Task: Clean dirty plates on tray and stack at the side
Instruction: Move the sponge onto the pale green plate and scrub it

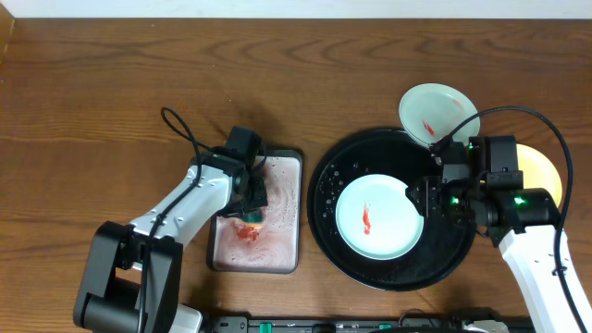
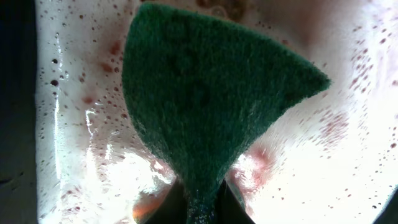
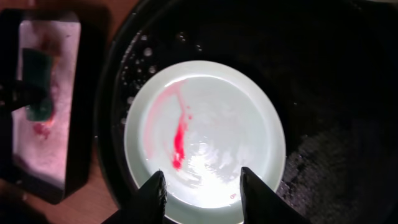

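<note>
A pale mint plate (image 1: pixel 379 218) (image 3: pixel 205 130) with a red sauce streak lies in the round black tray (image 1: pixel 444 252) (image 3: pixel 323 81). My right gripper (image 1: pixel 421 199) (image 3: pixel 202 196) hovers open over that plate's edge, its fingers spread above the rim. A second mint plate (image 1: pixel 437 113), also smeared red, rests on the tray's far rim. A pale yellow plate (image 1: pixel 542 166) lies right of the tray, partly hidden by my right arm. Over the grey rectangular tray (image 1: pixel 282 185), my left gripper (image 1: pixel 252 208) (image 2: pixel 202 208) is shut on a green sponge (image 2: pixel 205 93) (image 3: pixel 38 84).
The grey tray (image 3: pixel 56 143) holds foamy water tinted with red specks. It sits left of the black tray on the brown wooden table (image 1: pixel 92 111). Cables loop above both arms.
</note>
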